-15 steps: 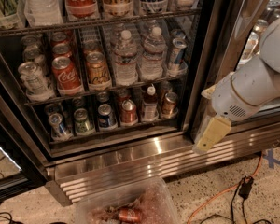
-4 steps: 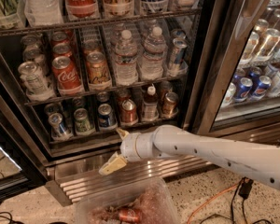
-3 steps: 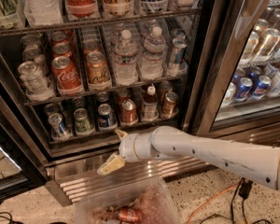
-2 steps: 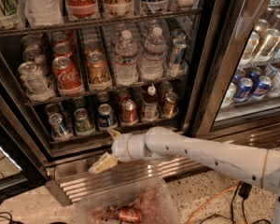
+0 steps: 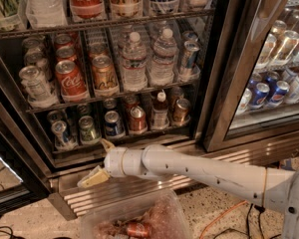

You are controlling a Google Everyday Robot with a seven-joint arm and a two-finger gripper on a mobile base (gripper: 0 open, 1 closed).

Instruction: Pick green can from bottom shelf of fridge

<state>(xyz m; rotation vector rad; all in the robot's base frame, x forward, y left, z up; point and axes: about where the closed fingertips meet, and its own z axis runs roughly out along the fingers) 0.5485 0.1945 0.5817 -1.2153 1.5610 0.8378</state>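
Observation:
The green can (image 5: 88, 129) stands on the bottom shelf (image 5: 154, 132) of the fridge (image 5: 224, 83), second from the left. A silver-blue can (image 5: 61, 133) is on its left and a dark blue can (image 5: 113, 124) on its right. My gripper (image 5: 93, 162) is open and empty. It hangs in front of the fridge's base grille (image 5: 139, 185), just below the shelf and a little below the green can. One pale finger (image 5: 93, 178) points down-left, the other (image 5: 107, 144) points up toward the shelf edge. The white arm reaches in from the lower right.
A copper-red can (image 5: 137, 119), a white-capped bottle (image 5: 160, 111) and a copper can (image 5: 181, 111) fill the shelf's right side. Coca-Cola cans and water bottles sit on the rack above. A clear bin (image 5: 154, 213) with cans lies on the floor below the gripper. The right-hand door (image 5: 249, 59) is closed.
The arm has swung from the right side across the fridge front. In the last second the gripper has moved further left and slightly down along the grille.

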